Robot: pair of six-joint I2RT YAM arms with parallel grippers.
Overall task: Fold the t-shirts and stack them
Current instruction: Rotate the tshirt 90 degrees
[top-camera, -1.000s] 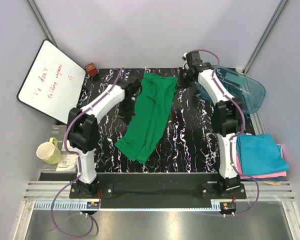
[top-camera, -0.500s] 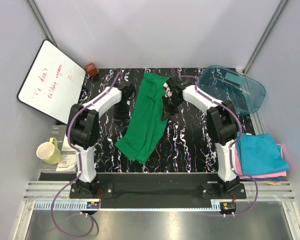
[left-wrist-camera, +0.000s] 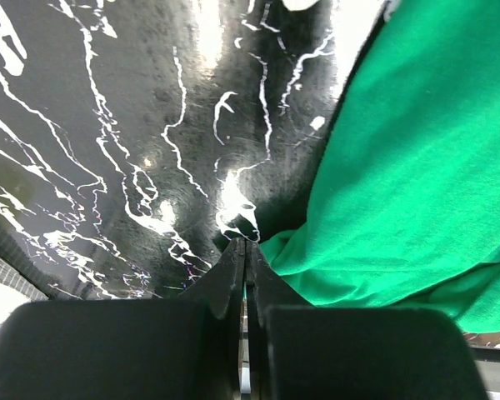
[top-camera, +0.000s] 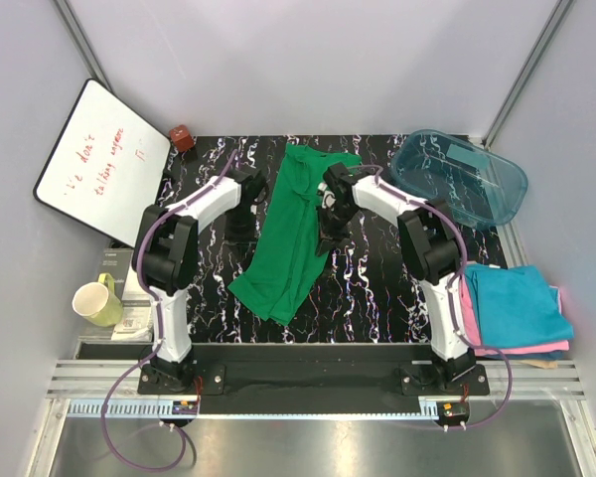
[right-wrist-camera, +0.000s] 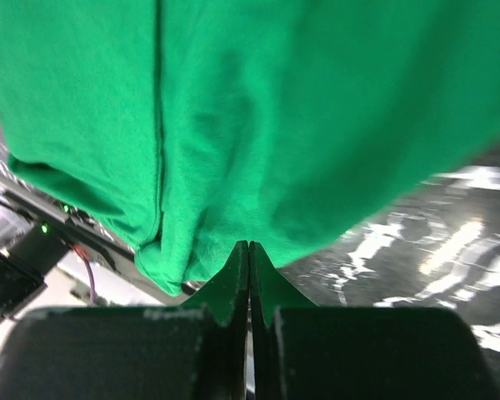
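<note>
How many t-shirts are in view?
4. Green shirt lies mid-table; teal shirt tops the right-hand stack, pink shirt beneath, tan shirt peeks out lowest. More may hide underneath.

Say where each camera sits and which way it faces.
Top external: fixed high behind the arm bases, looking down on the black white-veined table, both arms whole and the bright green cloth t-shirt.
Left wrist: on the left arm, looking along the shut left gripper at table and the shirt's edge.
Right wrist: on the right arm, looking past the shut right gripper at green cloth filling most of the view.
Shared: both wrist views show the t-shirt and the table.
</note>
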